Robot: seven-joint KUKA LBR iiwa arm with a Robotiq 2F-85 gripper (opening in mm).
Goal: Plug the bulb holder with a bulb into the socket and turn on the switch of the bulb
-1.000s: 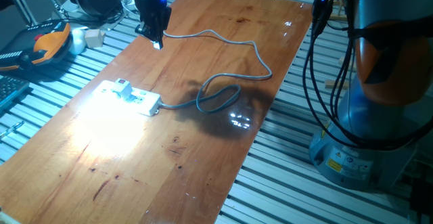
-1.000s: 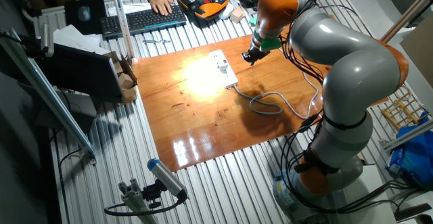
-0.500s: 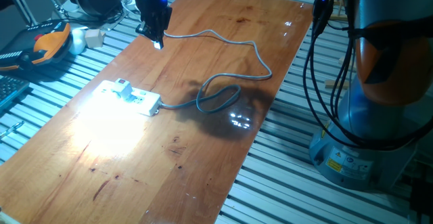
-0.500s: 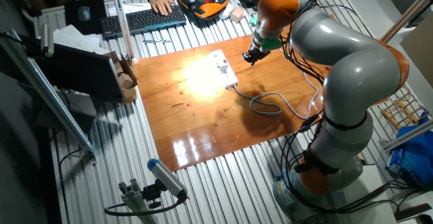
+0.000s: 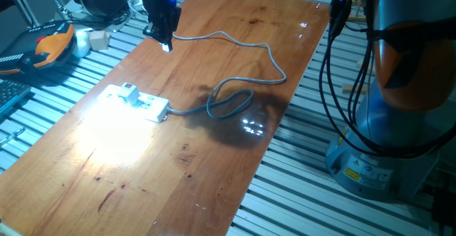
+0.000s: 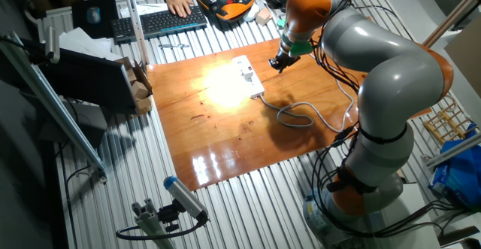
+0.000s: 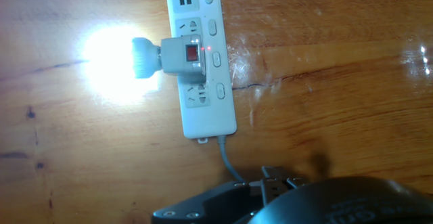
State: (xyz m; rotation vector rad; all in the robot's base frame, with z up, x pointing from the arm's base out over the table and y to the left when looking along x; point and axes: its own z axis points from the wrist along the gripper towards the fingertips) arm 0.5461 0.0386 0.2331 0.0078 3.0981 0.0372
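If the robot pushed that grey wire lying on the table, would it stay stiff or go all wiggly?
Probably wiggly: the grey cable already lies in loose curves and a loop on the wooden table, so it looks floppy. A push would likely just bend or slide it. One end joins the power strip, so a hard pull might tug that along too.

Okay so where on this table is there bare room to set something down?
The near end of the wooden table, below the socket, is bare. So is the far right corner beyond the grey cable. It is crowded mid-table: the cable loops there, the lit bulb holder sits in the socket, and the gripper hangs at the far left edge.
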